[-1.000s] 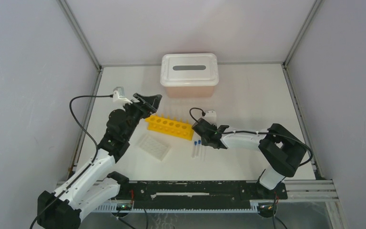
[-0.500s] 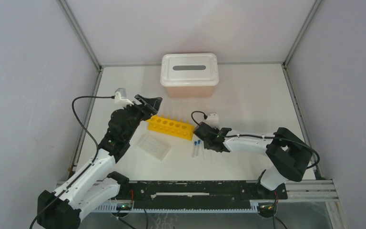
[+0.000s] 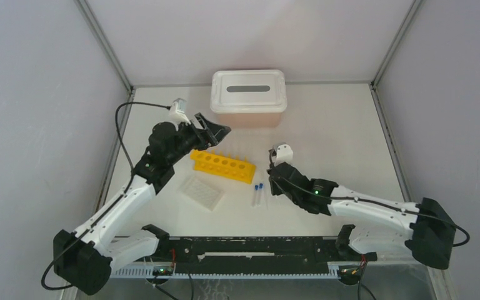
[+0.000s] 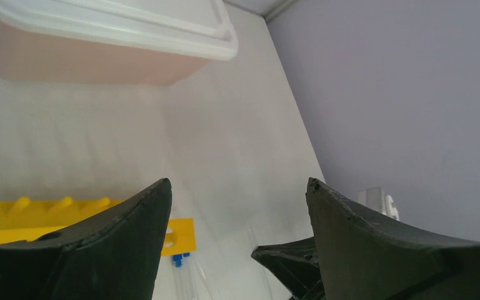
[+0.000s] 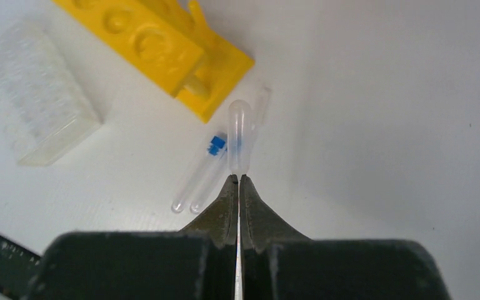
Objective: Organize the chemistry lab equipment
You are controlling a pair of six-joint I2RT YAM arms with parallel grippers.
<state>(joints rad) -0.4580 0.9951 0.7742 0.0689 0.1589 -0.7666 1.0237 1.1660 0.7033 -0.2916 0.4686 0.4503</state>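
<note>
The yellow tube rack (image 3: 223,165) lies mid-table, with the clear gridded well plate (image 3: 202,191) in front of its left end. Two blue-capped vials (image 3: 259,194) lie side by side by the rack's right end. My right gripper (image 3: 271,182) hovers just right of them. In the right wrist view it (image 5: 239,178) is shut on a thin clear tube (image 5: 239,137) whose rounded end sticks out past the fingertips, above the vials (image 5: 209,169) and near the rack (image 5: 162,47). My left gripper (image 3: 217,128) is open and empty above the rack's left end (image 4: 181,234).
The pink box with a white slotted lid (image 3: 248,94) stands at the back centre, close ahead of my left gripper (image 4: 237,182). The well plate also shows in the right wrist view (image 5: 37,100). Grey walls close in the table on both sides.
My left gripper has swung back and right toward the pink box. My right gripper has risen beside the vials.
</note>
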